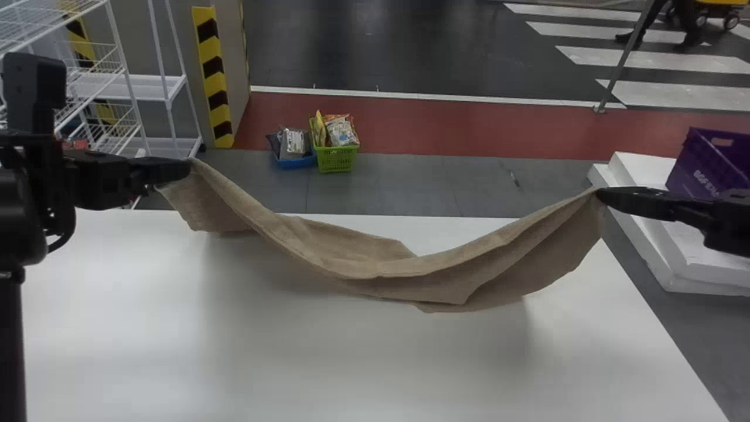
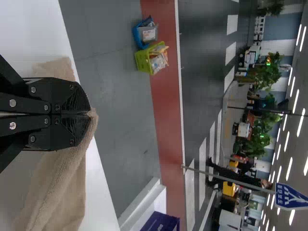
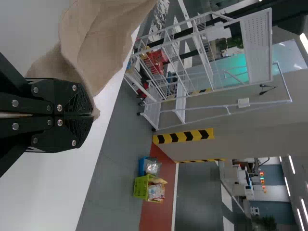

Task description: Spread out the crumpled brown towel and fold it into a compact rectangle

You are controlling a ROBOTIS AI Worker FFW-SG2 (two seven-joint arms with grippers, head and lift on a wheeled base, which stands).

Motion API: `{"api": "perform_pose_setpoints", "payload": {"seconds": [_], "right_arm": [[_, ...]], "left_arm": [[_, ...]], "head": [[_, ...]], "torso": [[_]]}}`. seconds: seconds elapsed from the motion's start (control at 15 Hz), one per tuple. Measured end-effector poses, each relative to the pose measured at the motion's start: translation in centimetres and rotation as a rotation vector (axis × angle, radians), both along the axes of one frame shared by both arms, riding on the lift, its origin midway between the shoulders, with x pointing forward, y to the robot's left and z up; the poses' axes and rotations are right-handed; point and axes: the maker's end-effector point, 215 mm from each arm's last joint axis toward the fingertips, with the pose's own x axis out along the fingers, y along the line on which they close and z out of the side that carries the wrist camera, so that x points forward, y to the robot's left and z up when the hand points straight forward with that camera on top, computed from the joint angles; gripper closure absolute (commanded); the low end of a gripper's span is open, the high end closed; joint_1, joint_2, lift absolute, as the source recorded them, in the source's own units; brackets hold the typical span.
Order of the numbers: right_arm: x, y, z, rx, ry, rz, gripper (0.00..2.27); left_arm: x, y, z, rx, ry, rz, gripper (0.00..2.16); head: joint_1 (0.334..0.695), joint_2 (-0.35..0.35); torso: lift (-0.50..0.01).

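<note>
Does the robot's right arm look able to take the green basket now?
Probably not: the right gripper is closed on the towel, and the green basket stands on the floor, beyond the table's far edge.

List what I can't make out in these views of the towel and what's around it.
- Pinched bits of the towel: hidden between the closed jaws of the left gripper, left wrist view, and right gripper, right wrist view.
- Whether its sagging middle touches the table: head view, hidden by its folds.
- Rest of the purple crate: cut off by the head view's right edge.
</note>
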Motion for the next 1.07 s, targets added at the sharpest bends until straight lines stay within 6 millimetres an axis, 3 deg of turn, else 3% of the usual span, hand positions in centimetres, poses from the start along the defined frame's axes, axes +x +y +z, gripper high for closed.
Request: {"api": "perform_pose_setpoints", "payload": {"seconds": [0.27,0.6,0.8,1.07], "right_arm": [[4.4,-2.6,2.7,0.017,-0.03,-0.061,1.17],[7.6,-7.2,6.5,-0.019,-0.072,-0.133,1.17],[7.5,-7.4,6.8,-0.012,-0.068,-0.129,1.17],[3.6,-6.3,3.0,-0.022,-0.031,-0.084,1.17]], "left_arm": [[3.3,0.0,2.3,0.012,-0.004,0.021,1.3],[4.2,1.0,4.9,0.005,-0.034,0.035,1.3],[3.6,1.8,5.0,-0.027,-0.027,0.04,1.3],[-0.4,4.2,2.9,-0.083,-0.023,0.053,1.3]], "head": [[0.484,-0.127],[0.422,-0.153],[0.417,-0.15],[0.472,-0.135]], "torso": [[-0.127],[-0.127],[-0.127],[-0.127]]}}
